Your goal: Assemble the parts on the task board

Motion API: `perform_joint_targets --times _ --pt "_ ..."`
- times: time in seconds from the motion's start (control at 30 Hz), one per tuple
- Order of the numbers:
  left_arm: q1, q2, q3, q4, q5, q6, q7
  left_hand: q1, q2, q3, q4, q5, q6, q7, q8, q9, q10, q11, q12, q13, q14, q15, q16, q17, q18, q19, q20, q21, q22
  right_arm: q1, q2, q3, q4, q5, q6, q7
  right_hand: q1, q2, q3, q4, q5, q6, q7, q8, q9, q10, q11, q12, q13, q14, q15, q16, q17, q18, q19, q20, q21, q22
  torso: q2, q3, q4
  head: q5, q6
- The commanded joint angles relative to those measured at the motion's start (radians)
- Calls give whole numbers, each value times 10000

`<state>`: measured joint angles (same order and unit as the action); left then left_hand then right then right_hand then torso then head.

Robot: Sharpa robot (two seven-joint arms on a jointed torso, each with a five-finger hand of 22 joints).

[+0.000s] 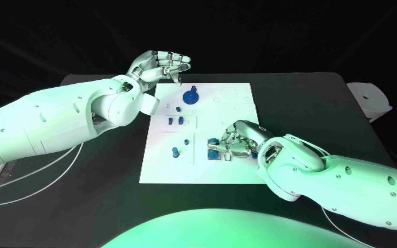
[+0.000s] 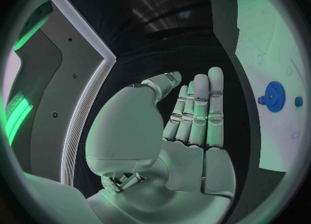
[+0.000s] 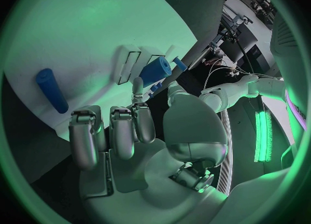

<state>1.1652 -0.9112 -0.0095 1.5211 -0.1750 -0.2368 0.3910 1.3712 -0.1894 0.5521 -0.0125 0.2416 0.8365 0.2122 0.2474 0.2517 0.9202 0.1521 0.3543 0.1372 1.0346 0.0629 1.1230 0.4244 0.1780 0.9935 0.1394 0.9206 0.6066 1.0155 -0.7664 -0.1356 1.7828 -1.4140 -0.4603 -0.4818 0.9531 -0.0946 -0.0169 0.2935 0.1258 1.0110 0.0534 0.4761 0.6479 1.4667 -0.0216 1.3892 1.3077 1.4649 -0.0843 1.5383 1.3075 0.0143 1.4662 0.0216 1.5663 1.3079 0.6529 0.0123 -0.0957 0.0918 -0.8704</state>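
Black desk [image 1: 314, 104] is carrying the white task board [image 1: 236, 110] at its middle, with darkness lying behind it. Hovering over the desk just off the board's far left corner, the left hand [image 1: 161, 66] is holding nothing: in the left wrist view its fingers [image 2: 201, 110] are standing straight and close together, the thumb slightly apart (a flat, open palm). Just beyond those fingertips, on the board, a blue gear [image 1: 192, 96] is sitting, with a small blue piece [image 2: 298, 101] just beside it.

Near the board's front edge, the right hand [image 1: 236, 140] is hovering over the plate with its fingers curled down. In the right wrist view a short blue cylinder [image 3: 156, 70] is sitting right at the tip of one finger [image 3: 138, 86], beside two small white rectangular sockets [image 3: 129, 64], but I cannot tell whether the hand is actually gripping it. Off to the side of that hand, a longer blue peg [image 3: 51, 89] is standing upright on the board. Between the two hands, several small blue parts [image 1: 174, 120] are standing on the plate.
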Motion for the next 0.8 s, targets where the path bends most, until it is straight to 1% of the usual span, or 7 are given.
perform_joint_targets --times 0.03,0.13,0.23,0.27,0.3,0.37,0.8 --pt "7 8 6 29 -11 99 39 -14 63 -29 -17 50 -56 81 -15 -13 -57 -10 69 -11 -66 21 39 -16 75 -5 93 -58 -10 -12 -64 -2 88 -276 -165 105 104 212 -93 3 37 -70 -13 73 16 112 20 -22 1417 904 16 12 1862 -143 1046 25 45 2629 -3 3 9 -6 -4" --pt "7 1 6 26 -11 98 42 -14 63 -29 -17 50 -56 81 -15 -13 -57 -10 69 -11 -66 21 39 -16 75 -5 93 -58 -10 -18 -224 -2 268 -322 -273 331 583 436 -236 -18 463 -65 -36 138 19 172 2 56 1486 913 2 28 1901 -143 1046 14 45 2629 0 5 2 6 3" --pt "7 -9 6 26 -11 98 43 -14 63 -29 -17 50 -56 81 -15 -13 -57 -10 69 -11 -66 21 39 -16 75 -5 93 -58 -10 -27 -373 -2 453 -342 -268 519 1570 507 -235 -39 885 -68 -60 172 -10 243 -31 163 1576 925 -35 51 1956 -143 1046 -4 45 2629 -5 5 -9 13 -3" --pt "6 -13 6 27 -11 97 43 -14 63 -29 -17 50 -56 81 -15 -13 -57 -10 69 -11 -66 21 39 -16 75 -5 93 -58 -10 -31 -425 -3 520 -354 -237 568 1949 523 -162 -125 919 -77 -79 165 -28 258 -40 187 1596 927 -35 57 1970 -143 1046 -20 45 2629 -5 4 -12 12 -4" --pt "6 -16 6 27 -11 97 43 -14 63 -29 -17 50 -56 81 -15 -13 -57 -10 69 -11 -66 21 39 -16 75 -5 93 -58 -10 -35 -462 -3 567 -362 -204 596 2332 528 -93 -118 748 -75 -80 148 -64 268 -43 198 1611 931 -41 64 1986 -143 1046 -26 45 2629 -6 6 -18 12 -11" --pt "6 -20 6 28 -11 96 44 -14 63 -29 -17 50 -56 81 -15 -13 -57 -10 69 -11 -66 21 39 -16 75 -5 93 -58 -10 -44 -520 -4 640 -376 -134 632 2579 508 -54 -89 553 -62 -79 134 -98 278 -43 209 1625 932 -39 68 1996 -143 1046 -27 45 2629 -6 6 -24 13 -17" --pt "6 -9 6 13 -11 94 40 -16 68 -30 -17 51 -65 83 -17 -16 -77 -7 79 -15 -68 23 45 -24 75 -4 94 -60 -12 -74 -563 -6 776 -406 98 642 2705 459 -62 -52 483 -43 -72 127 -127 301 -40 250 1657 940 -37 85 2038 -143 1046 -26 45 2629 -2 7 2 -8 -9"
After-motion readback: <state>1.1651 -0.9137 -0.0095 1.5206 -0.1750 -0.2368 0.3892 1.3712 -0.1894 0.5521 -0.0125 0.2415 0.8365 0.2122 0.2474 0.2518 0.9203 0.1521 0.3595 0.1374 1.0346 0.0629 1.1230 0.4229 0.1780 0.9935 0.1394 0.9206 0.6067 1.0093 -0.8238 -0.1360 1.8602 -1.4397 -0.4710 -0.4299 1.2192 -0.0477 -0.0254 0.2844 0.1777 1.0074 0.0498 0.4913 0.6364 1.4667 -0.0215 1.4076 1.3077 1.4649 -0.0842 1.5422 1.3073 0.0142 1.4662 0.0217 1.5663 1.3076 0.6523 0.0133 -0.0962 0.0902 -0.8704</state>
